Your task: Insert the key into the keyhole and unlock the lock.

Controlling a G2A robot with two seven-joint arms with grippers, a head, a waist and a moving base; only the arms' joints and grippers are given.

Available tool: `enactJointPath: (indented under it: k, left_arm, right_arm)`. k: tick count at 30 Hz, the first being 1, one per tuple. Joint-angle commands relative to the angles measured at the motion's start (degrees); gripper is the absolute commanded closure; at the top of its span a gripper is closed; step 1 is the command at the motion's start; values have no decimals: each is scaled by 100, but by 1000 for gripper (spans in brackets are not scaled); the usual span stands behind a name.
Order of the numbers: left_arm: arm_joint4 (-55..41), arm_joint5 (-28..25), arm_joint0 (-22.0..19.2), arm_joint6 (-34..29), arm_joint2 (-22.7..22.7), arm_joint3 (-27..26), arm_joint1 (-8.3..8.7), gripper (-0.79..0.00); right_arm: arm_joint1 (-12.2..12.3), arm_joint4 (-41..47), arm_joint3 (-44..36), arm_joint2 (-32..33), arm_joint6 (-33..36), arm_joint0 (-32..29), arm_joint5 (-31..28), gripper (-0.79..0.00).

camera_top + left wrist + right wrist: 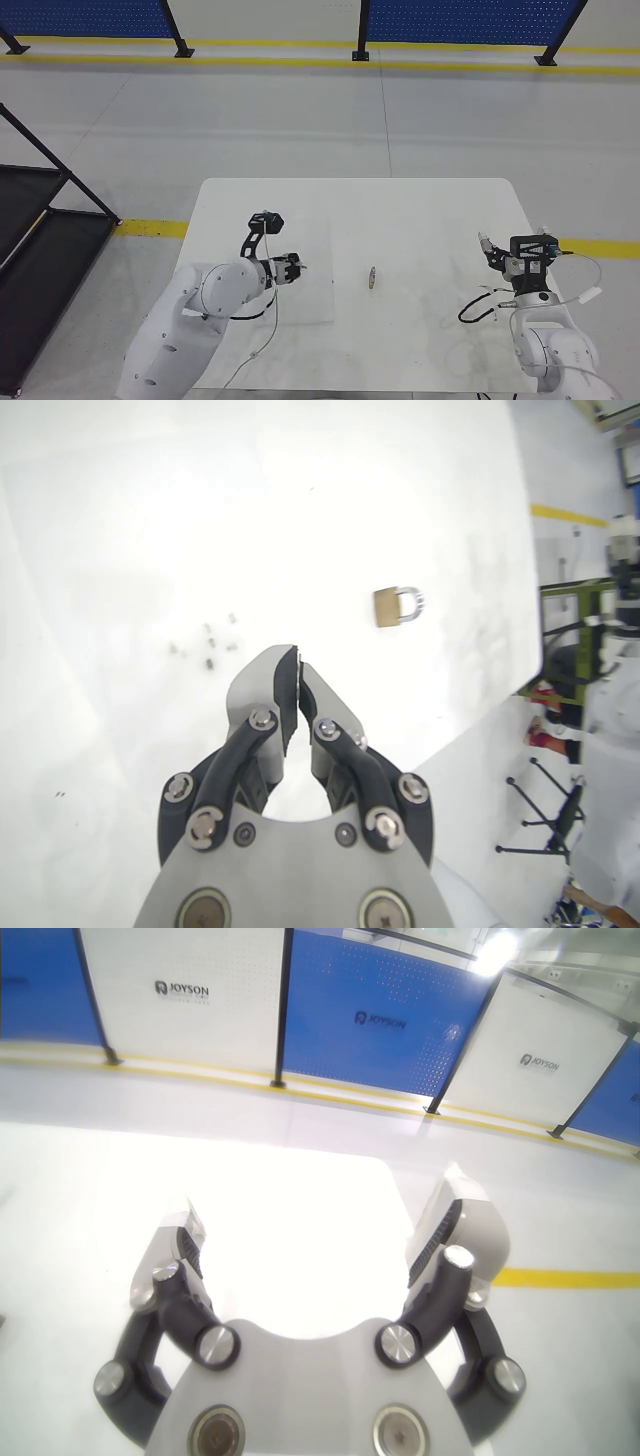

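A brass padlock with a silver shackle lies on the white table, near its middle. In the left wrist view the padlock rests on its narrow side, ahead of the fingers and off to one side. My left gripper hovers a short way left of the padlock. It is shut, and a thin metal edge, the key, shows between the black pads. My right gripper stands open near the table's right edge, with nothing between its fingers.
Several small dark marks dot the table close to the left gripper. A black cable loops on the table by the right arm. A black rack stands on the floor to the left.
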Motion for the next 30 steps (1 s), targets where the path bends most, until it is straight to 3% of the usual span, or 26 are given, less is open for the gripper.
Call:
enactJointPath:
  k: [1,6,16,23,30]
  left_arm:
    - [-635,-443,190,88,-231,20,15,0]
    - [-2728,-1519,508,47,-1006,438,43,0]
    - [-5211,-2996,743,-519,-2073,1589,148,0]
    - [-6347,-3342,661,-1370,-2505,2293,247,0]
    - [-6371,-3362,657,-1398,-2517,2316,251,0]
  right_arm:
    - [0,0,0,0,0,0,0,-785]
    - [0,0,0,0,0,0,0,-785]
    - [0,0,0,0,0,0,0,-785]
    - [0,0,0,0,0,0,0,-785]
    - [0,0,0,0,0,0,0,-785]
